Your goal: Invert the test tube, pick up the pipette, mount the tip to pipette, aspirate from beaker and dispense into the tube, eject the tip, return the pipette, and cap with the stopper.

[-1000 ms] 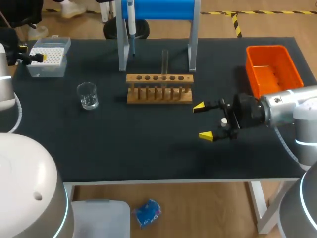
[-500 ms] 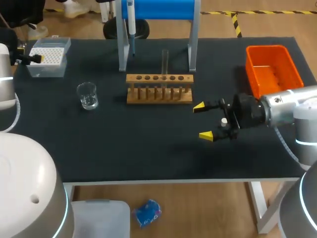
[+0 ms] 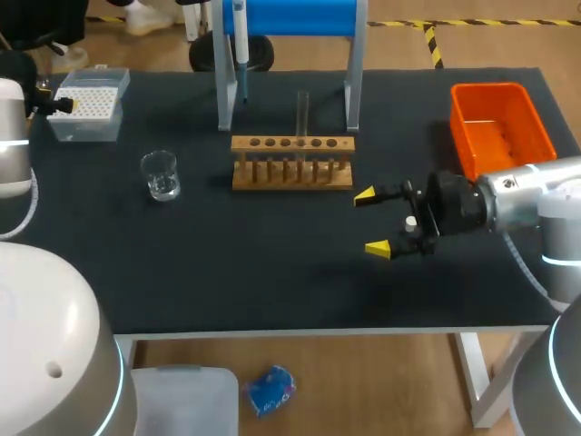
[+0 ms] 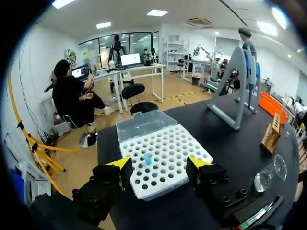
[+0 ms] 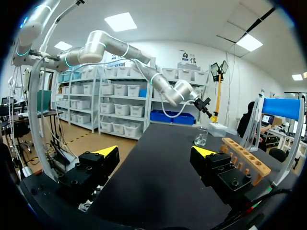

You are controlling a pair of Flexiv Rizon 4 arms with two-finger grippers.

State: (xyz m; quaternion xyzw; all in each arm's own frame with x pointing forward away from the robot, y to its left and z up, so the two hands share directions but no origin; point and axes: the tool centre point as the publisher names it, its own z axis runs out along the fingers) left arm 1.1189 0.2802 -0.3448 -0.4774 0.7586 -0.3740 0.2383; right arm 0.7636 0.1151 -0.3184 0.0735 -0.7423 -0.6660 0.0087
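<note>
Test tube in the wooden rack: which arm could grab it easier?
Right. The right arm has its open jaws just beside the rack holding the test tube; the left arm's open jaws are far off at the tip box.

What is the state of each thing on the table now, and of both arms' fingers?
Test tube: upright in the wooden rack.
Pipette: hanging on the blue stand.
Tip box: lid open, one blue tip inside.
Glass: upright, a little clear liquid inside.
Left gripper: fingers open, at the tip box.
Right gripper: fingers open, holding nothing.
</note>
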